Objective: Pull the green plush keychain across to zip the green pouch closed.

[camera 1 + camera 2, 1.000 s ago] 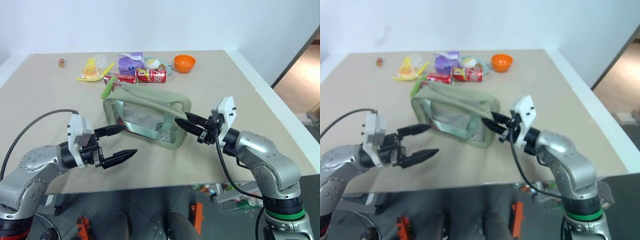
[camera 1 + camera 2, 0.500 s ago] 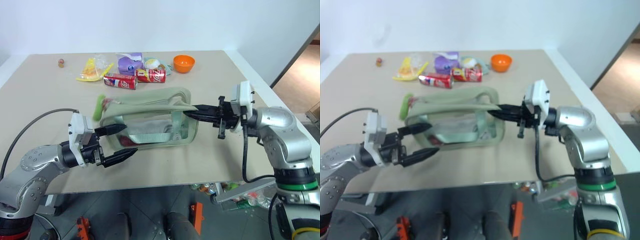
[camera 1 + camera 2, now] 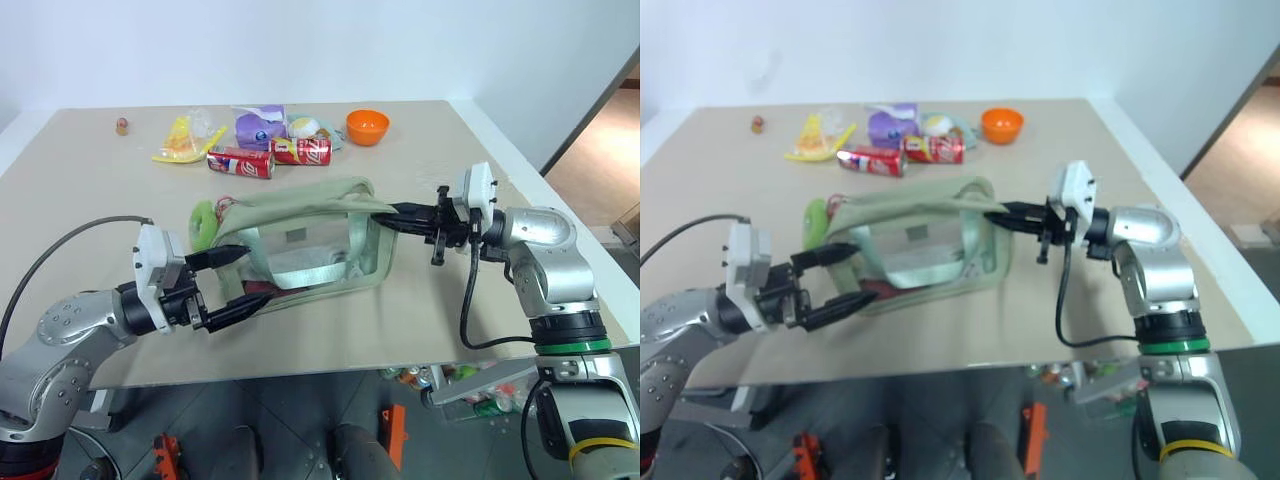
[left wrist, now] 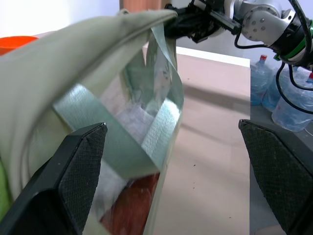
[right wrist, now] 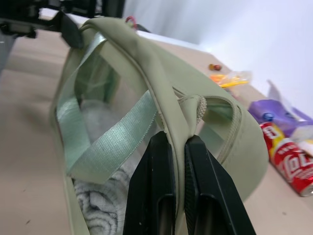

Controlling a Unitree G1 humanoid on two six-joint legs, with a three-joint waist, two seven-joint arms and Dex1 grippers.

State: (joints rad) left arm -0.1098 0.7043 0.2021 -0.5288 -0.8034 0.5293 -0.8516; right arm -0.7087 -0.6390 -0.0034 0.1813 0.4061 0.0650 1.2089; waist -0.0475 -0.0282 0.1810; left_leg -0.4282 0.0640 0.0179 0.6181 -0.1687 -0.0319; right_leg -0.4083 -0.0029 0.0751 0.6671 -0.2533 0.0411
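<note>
- The green pouch sits on the table between the two arms, near the front edge; we read it as tilted, its right end raised off the surface.
- We see clear side panels, a pale green webbing strap across the near panel, and something white, towel-like, inside. A red item shows low at the pouch's left front corner; it is inside.
- The green plush keychain hangs at the pouch's left end, close above the left gripper's upper finger. We cannot tell whether the two touch.
- Right gripper: fingers pressed together, pinching the fabric at the pouch's upper right end. In the right wrist view the two black fingers clamp the sage top edge just below a small webbing loop.
- Left gripper: fingers spread wide, held at the pouch's left front corner. In the left wrist view one textured pad lies in front of the near clear panel, the other stands well off to the side over bare table. It grasps nothing.
- Behind the pouch, well apart from it, we note two red cans, a purple packet, yellow packets, an orange bowl and a small brown object near the far left.
</note>
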